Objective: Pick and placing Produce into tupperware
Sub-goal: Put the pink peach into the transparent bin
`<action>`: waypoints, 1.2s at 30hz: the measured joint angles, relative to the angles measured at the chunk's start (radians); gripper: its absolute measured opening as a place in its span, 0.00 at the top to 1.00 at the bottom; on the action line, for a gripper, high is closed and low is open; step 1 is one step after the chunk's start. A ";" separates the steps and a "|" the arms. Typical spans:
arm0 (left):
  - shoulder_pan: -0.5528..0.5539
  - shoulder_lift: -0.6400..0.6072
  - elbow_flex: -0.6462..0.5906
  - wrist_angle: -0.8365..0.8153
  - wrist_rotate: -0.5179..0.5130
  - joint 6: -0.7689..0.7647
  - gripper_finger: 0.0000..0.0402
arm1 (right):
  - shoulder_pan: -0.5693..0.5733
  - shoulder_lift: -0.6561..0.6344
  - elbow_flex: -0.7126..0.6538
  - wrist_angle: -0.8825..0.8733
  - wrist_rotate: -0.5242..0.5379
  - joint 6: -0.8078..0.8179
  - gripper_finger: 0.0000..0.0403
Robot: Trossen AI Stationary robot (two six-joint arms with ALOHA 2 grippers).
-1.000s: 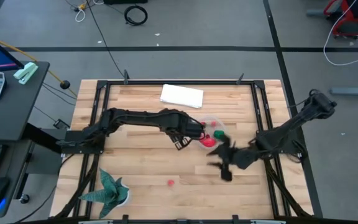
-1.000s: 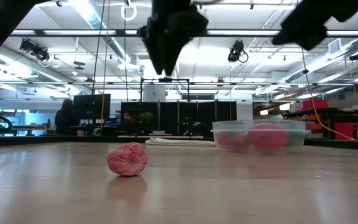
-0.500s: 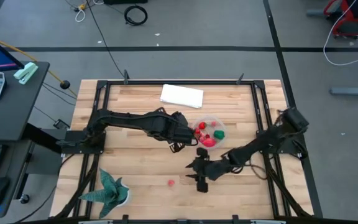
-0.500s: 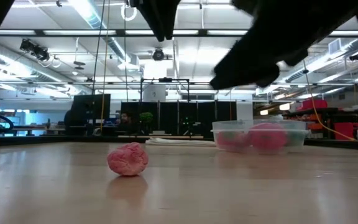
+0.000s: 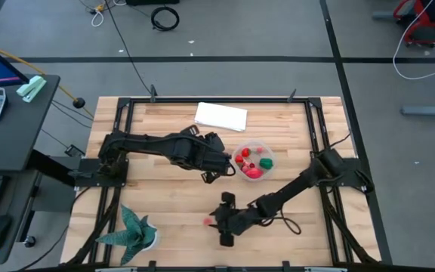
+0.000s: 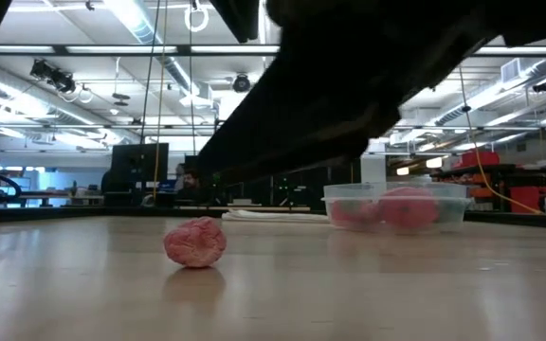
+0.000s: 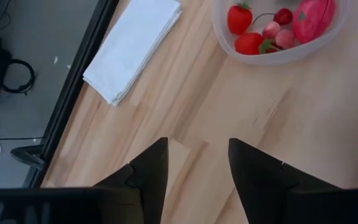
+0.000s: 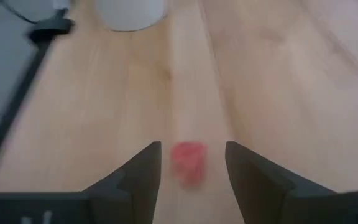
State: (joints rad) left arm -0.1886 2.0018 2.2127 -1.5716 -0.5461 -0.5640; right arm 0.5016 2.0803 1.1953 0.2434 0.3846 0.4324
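The clear round tub (image 5: pixel 253 160) stands right of the table's middle, holding several red and pink toy fruits and a green one (image 5: pixel 266 162); the left wrist view shows it too (image 7: pixel 278 57). One pink piece (image 5: pixel 208 221) lies alone on the wood near the near edge, plain in the low view (image 6: pixel 194 242). My right gripper (image 5: pixel 219 224) is open and reaches in just right of that piece, which shows ahead between its fingers (image 8: pixel 189 163), untouched. My left gripper (image 5: pixel 219 171) is open and hovers left of the tub (image 7: pixel 192 146).
A folded white cloth (image 5: pixel 220 115) lies near the far edge. A spiky teal potted plant (image 5: pixel 133 230) stands at the near left corner; its white pot (image 8: pixel 131 12) shows beyond the pink piece. A black frame (image 5: pixel 119 136) rims the table. Bare wood lies between tub and plant.
My right gripper has swept from beside the tub toward the table's near left, coming down close to the lone pink piece. My left gripper has risen almost straight up, just left of the tub. The pink piece and the tub have stayed put.
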 joint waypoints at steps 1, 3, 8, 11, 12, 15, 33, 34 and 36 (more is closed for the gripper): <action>0.000 -0.001 0.000 0.001 0.000 0.000 0.57 | -0.004 0.014 0.017 -0.004 0.017 -0.011 0.53; 0.000 -0.001 0.000 0.000 -0.001 0.000 0.57 | -0.012 0.042 0.044 -0.001 0.018 -0.027 0.53; -0.008 -0.001 0.000 0.001 -0.001 0.019 0.56 | -0.021 0.066 0.058 -0.024 0.003 0.000 0.53; -0.013 -0.001 0.000 0.001 0.000 0.020 0.57 | -0.018 0.084 0.058 -0.029 -0.002 0.047 0.53; -0.013 -0.001 0.000 0.001 0.000 0.020 0.57 | -0.015 0.092 0.057 -0.030 -0.001 0.059 0.53; -0.013 -0.001 0.000 0.001 0.000 0.019 0.57 | -0.012 0.122 0.057 -0.009 0.002 0.086 0.53; -0.048 -0.001 0.000 0.001 0.001 -0.040 0.56 | -0.009 0.141 0.058 -0.012 0.081 0.034 0.60; -0.051 -0.001 0.000 0.001 0.001 -0.043 0.56 | -0.009 0.137 0.058 -0.015 0.081 0.021 0.62; -0.057 -0.001 0.000 0.001 0.000 -0.052 0.57 | -0.010 0.124 0.057 -0.039 0.077 -0.006 0.69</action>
State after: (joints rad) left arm -0.2457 2.0006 2.2124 -1.5711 -0.5457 -0.6157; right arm 0.4919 2.2039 1.2522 0.2041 0.4618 0.4268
